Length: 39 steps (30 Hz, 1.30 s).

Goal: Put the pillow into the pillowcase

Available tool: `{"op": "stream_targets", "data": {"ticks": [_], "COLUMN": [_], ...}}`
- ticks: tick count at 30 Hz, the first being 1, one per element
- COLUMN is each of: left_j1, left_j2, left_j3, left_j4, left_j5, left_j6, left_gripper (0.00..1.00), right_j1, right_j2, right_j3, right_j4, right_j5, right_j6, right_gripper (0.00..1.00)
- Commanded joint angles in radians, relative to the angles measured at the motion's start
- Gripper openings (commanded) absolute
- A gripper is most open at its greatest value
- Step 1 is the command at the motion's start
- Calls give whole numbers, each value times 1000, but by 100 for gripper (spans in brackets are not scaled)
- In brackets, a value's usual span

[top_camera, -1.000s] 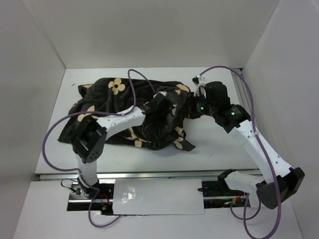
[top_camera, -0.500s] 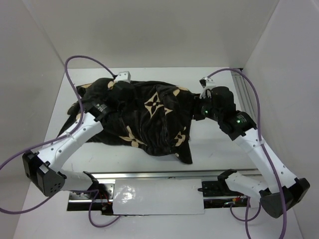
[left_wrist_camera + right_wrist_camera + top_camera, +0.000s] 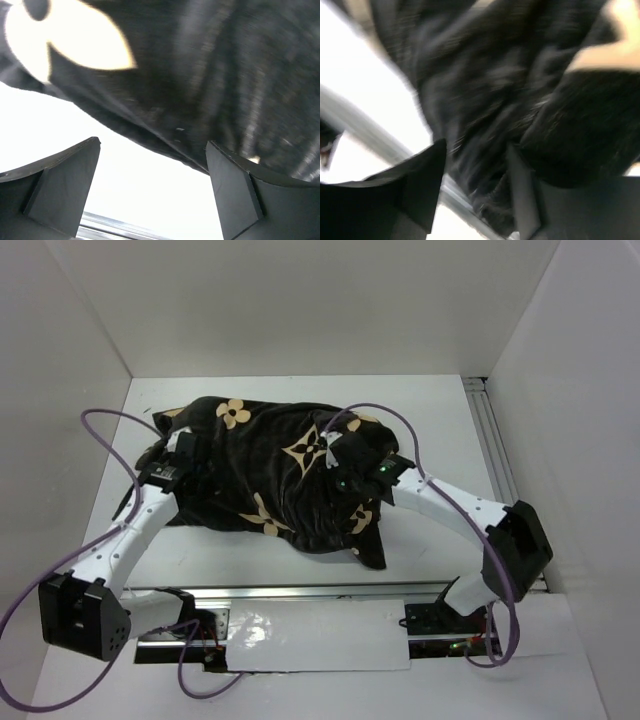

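Observation:
The pillowcase (image 3: 280,475), dark plush with tan flowers, lies as a bulging heap across the middle of the table. No part of the pillow shows; it is hidden. My left gripper (image 3: 178,462) is at the heap's left end. In the left wrist view its jaws (image 3: 152,145) are wide open over white table, with the pillowcase (image 3: 210,75) edge just beyond them. My right gripper (image 3: 338,468) hovers over the heap's right part. In the right wrist view its jaws (image 3: 477,145) stand apart, with a loose fold of the pillowcase (image 3: 495,75) hanging in the gap.
A metal rail (image 3: 300,592) runs along the near table edge and another (image 3: 490,440) along the right side. White walls close in the left, back and right. Purple cables (image 3: 100,425) loop above both arms.
The left arm swung from the heap's middle to its left end and its jaws opened wide. The right arm moved left from the right end onto the heap, its jaws parting. The pillowcase lies smoother.

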Motion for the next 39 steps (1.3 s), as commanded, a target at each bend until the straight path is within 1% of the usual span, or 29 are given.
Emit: {"op": "stream_targets", "data": {"ticks": [1, 3, 6, 7, 8, 9, 10, 11, 13, 16, 20, 22, 23, 24, 25, 26, 27, 28, 30, 31, 33, 34, 36, 37, 38, 39], "left_j1": [47, 61, 84, 96, 105, 105, 119, 128, 128, 148, 158, 168, 168, 168, 177, 178, 178, 188, 188, 197, 207, 207, 231, 231, 243, 262], "left_j2": [-64, -79, -91, -91, -91, -91, -81, -81, -81, -81, -81, -81, -71, -62, -62, -48, -35, -35, -10, 10, 34, 65, 100, 120, 160, 182], "left_j3": [-10, -19, -29, -29, -29, -29, -18, -18, -18, -18, -9, 3, 14, 14, 28, 28, 52, 53, 79, 103, 147, 164, 221, 240, 259, 281], "left_j4": [19, 46, 68, 68, 68, 68, 68, 68, 68, 79, 88, 99, 99, 99, 99, 99, 99, 99, 99, 99, 99, 99, 90, 90, 90, 90], "left_j5": [11, 49, 74, 74, 74, 89, 89, 98, 98, 123, 134, 143, 143, 143, 143, 143, 143, 143, 143, 143, 143, 143, 143, 143, 143, 143], "left_j6": [-37, -37, -24, -24, -24, -24, -24, -24, -14, -4, -4, 5, 14, 14, 23, 23, 23, 23, 32, 32, 43, 55, 55, 66, 80, 80], "left_gripper": [100, 100, 100, 100, 100, 100, 100, 100, 100, 100, 100, 100, 100, 100, 100, 100, 100, 100, 100, 100, 100, 100, 100, 100, 100, 100], "right_j1": [-6, -6, -6, -6, -6, -6, 6, 6, 42, 75, 115, 115, 115, 115, 115, 103, 91, 59, 16, -28, -65, -87, -96, -112, -127, -127], "right_j2": [45, 71, 115, 115, 127, 128, 128, 119, 108, 86, 19, -41, -85, -113, -144, -174, -232, -257, -297, -325, -337, -337, -337, -328, -328, -314], "right_j3": [52, 52, 52, 43, 43, 43, 52, 66, 124, 213, 235, 192, 175, 157, 103, 76, 49, 2, -40, -73, -83, -93, -93, -93, -78, -69], "right_j4": [38, 38, 60, 78, 119, 141, 158, 168, 179, 138, 110, 80, 61, 23, 11, -2, -40, -63, -109, -136, -146, -135, -117, -117, -117, -105], "right_j5": [191, 217, 208, 172, 147, 125, 90, 78, 78, 88, 88, 142, 209, 263, 313, 388, 418, 444, 522, 535, 489, 466, 424, 424, 415, 400], "right_j6": [55, 67, 87, 87, 78, 78, 69, 69, 40, 21, 21, 47, 47, 81, 96, 108, 121, 151, 183, 197, 156, 141, 116, 96, 96, 79], "right_gripper": [61, 64, 64, 60, 34, 12, 0, 0, 0, 0, 0, 0, 0, 0, 0, 0, 0, 0, 0, 0, 0, 2, 11, 20, 48, 61]}}
